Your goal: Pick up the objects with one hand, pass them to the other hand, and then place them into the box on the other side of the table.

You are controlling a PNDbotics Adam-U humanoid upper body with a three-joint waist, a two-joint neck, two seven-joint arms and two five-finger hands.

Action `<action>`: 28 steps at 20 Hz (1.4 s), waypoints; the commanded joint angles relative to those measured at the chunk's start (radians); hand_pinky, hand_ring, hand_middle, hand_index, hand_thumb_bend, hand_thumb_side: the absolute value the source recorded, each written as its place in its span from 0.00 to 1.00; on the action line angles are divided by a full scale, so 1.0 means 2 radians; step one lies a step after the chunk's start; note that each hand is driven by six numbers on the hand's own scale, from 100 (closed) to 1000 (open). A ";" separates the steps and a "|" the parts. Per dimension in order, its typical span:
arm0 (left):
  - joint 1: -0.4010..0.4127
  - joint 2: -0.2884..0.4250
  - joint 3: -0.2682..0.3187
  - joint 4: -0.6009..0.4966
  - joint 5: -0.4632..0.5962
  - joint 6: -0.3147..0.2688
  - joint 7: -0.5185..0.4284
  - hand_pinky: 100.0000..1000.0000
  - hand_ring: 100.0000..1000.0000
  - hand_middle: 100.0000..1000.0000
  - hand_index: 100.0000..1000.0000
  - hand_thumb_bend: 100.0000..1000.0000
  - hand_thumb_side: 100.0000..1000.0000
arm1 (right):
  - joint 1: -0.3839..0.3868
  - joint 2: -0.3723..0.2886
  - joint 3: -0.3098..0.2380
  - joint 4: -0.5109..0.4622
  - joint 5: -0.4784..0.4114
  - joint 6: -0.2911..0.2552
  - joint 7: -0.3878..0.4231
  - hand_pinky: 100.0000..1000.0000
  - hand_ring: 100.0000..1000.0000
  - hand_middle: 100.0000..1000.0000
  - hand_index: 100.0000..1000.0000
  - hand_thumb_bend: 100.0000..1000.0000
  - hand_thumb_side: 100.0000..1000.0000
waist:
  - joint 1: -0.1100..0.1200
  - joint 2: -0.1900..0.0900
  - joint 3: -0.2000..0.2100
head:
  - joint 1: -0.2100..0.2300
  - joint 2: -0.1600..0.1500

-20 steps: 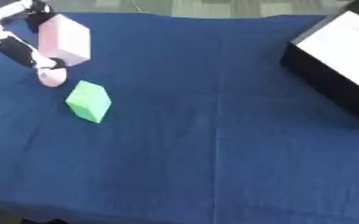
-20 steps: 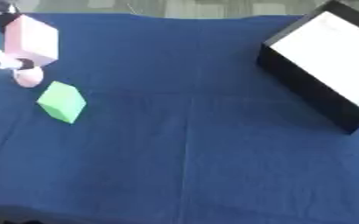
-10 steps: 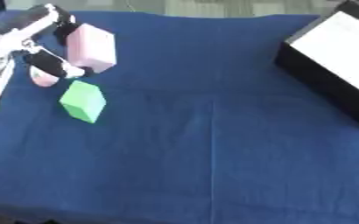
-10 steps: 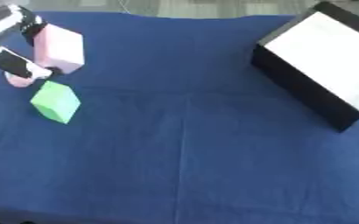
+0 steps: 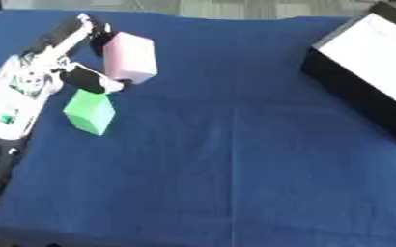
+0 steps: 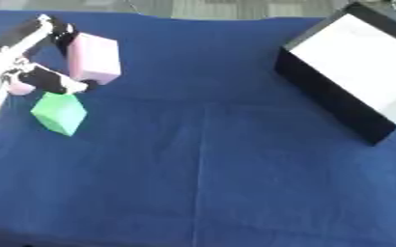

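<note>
Under the left hand lies a dark blue cloth that covers the whole table, with soft fold lines running across it. Past the far edge of the cloth a strip of grey floor shows — not much else of the room can be seen. The left hand comes in from the left side and holds the pink block, with long fingers along the block's far side and the thumb curled at its near corner. The block is tilted in the hand. Just below the thumb sits the green block, resting on the cloth flat on one face. A small pink thing peeks out behind the hand. Far off to the right of the hand stands the black box with a white inside — well apart from both blocks. No writing can be read anywhere.
</note>
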 commanded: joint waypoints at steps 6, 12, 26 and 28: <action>0.002 -0.040 -0.001 -0.010 -0.006 -0.007 0.039 0.49 0.42 0.37 0.43 0.01 0.00 | -0.039 0.005 0.032 0.012 0.040 -0.011 0.027 0.88 1.00 0.86 0.85 0.00 0.07 | -0.010 -0.023 0.002 | -0.003 0.001; 0.006 -0.068 -0.001 -0.012 -0.020 -0.009 0.051 0.49 0.41 0.36 0.42 0.00 0.00 | -0.058 0.015 0.054 0.024 0.080 -0.024 0.057 0.89 1.00 0.87 0.86 0.03 0.05 | -0.010 -0.021 0.005 | -0.007 0.000; 0.002 -0.124 0.006 0.008 -0.071 -0.010 0.060 0.48 0.41 0.36 0.42 0.01 0.00 | -0.098 0.044 0.086 0.047 0.141 -0.072 0.131 0.89 1.00 0.89 0.89 0.22 0.00 | -0.011 -0.018 0.007 | -0.019 0.003; 0.001 -0.133 0.006 0.008 -0.077 -0.009 0.061 0.48 0.41 0.35 0.42 0.00 0.00 | -0.105 0.049 0.091 0.048 0.149 -0.077 0.135 0.89 1.00 0.89 0.88 0.25 0.00 | -0.012 -0.017 0.007 | -0.021 0.004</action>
